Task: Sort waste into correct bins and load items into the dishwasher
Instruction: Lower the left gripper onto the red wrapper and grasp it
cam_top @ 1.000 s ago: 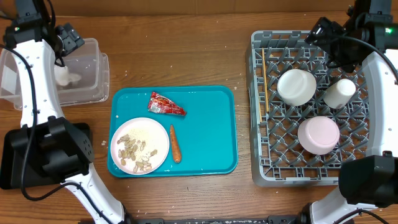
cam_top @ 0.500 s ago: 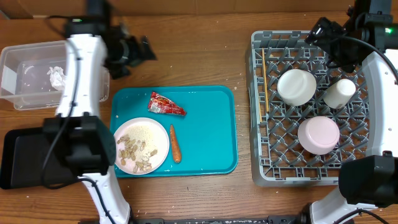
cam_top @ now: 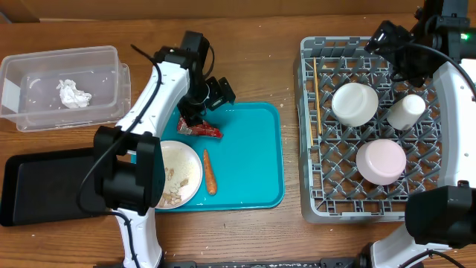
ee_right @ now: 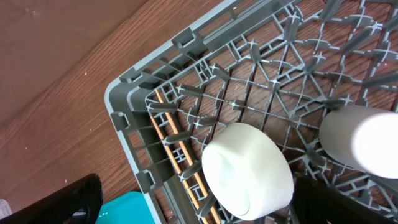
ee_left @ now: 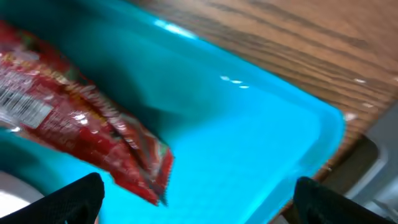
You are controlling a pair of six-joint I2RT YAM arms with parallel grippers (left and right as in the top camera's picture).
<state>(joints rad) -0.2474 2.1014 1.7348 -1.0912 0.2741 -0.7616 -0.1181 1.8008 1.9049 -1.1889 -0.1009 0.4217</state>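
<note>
Hovering over the red wrapper (cam_top: 208, 131), the left tool (cam_top: 192, 116) gapes wide, carrot (cam_top: 210, 171) and plate (cam_top: 192, 162) nearby.

Two bowls (cam_top: 355, 103), one cup (cam_top: 406, 112), one plate (cam_top: 184, 173) — one carrot (cam_top: 210, 171), one wrapper (ee_left: 81, 124).

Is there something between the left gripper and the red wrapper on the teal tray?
Nothing visible does. The left gripper is open over the red wrapper, which lies bare on the teal tray; the carrot lies apart, to one side.
</note>
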